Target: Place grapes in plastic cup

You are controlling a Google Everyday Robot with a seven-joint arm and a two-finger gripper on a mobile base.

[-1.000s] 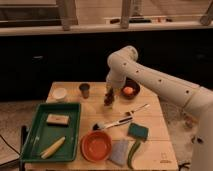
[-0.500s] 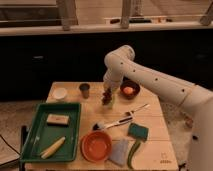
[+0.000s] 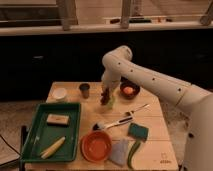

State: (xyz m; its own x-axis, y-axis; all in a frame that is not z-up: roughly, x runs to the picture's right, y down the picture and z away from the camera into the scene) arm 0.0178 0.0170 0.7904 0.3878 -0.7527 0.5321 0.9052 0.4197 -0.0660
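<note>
Hand [image 3: 105, 95] well above bench [image 3: 150, 107], centre frame, just below the pale arm [image 3: 145, 75] elbow bend. Dark cluster at the fingertips, likely the grapes [image 3: 104, 98], with a greenish patch just right of it; looks pinched onto the grapes but too dim to be sure, so grip state: cannot tell. Plastic cup [image 3: 85, 90], dark, upright, up-left of hand, near but apart, clear bench between. Coming move hinges on this: cup lies left and slightly toward the top of frame from hand, but hand stays about here, then soon opens. Grapes hang roughly vertical under hand, long axis up-down, fine for dropping into an upright cup. White small bowl [image 3: 59, 93] further left, past cup. Dark bowl with orange item [image 3: 129, 90] right of hand. Green tray [image 3: 35, 140] lower left, orange plate [image 3: 96, 145] bottom centre, brush [image 3: 117, 121] and sponge [image 3: 137, 131] below right. Risk judged: narrow cup mouth, cluster may catch rim or tip cup.
</note>
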